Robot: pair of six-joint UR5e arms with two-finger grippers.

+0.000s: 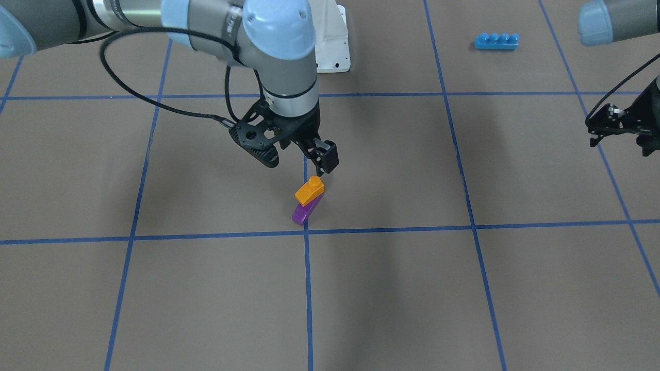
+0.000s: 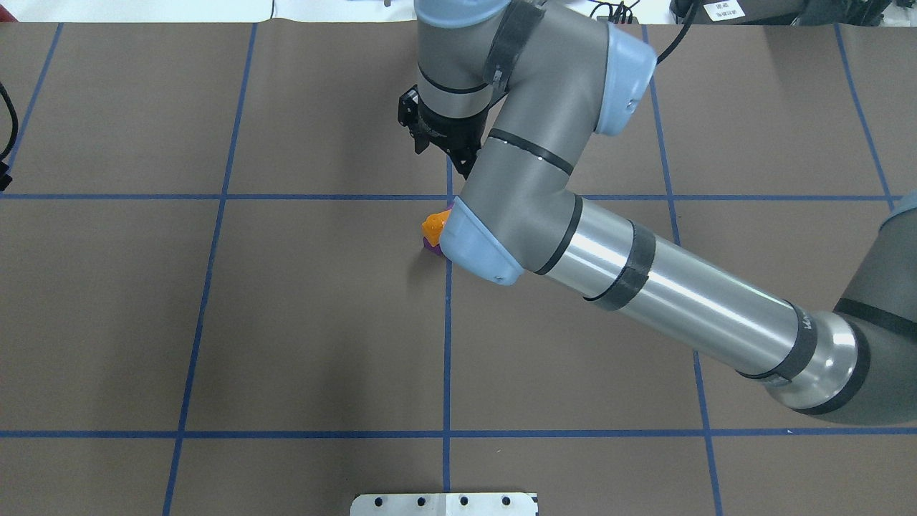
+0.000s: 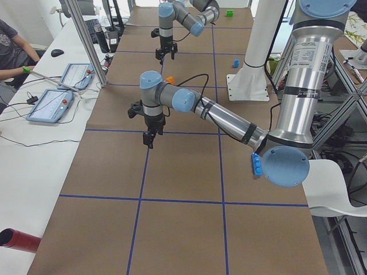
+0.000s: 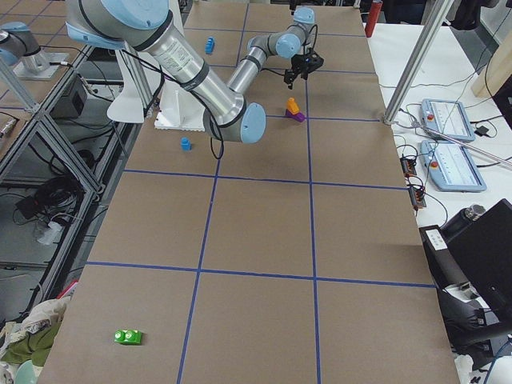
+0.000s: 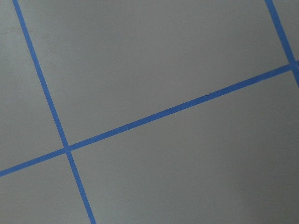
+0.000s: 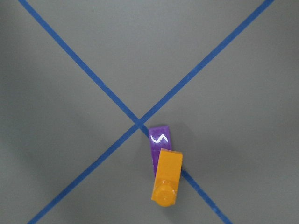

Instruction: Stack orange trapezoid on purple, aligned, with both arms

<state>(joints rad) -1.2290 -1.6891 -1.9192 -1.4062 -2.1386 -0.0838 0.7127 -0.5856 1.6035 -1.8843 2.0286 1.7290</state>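
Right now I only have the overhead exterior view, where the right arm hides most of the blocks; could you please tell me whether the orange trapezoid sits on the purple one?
Observer: Yes. In the front-facing view, the orange trapezoid rests on top of the purple.
Operator: Is the right gripper holding it?
Observer: No. The right gripper is open, above the blocks and touching neither.
Operator: Do they line up?
Observer: Not fully. The right wrist view shows one end of the purple uncovered and the orange turned slightly off its axis.
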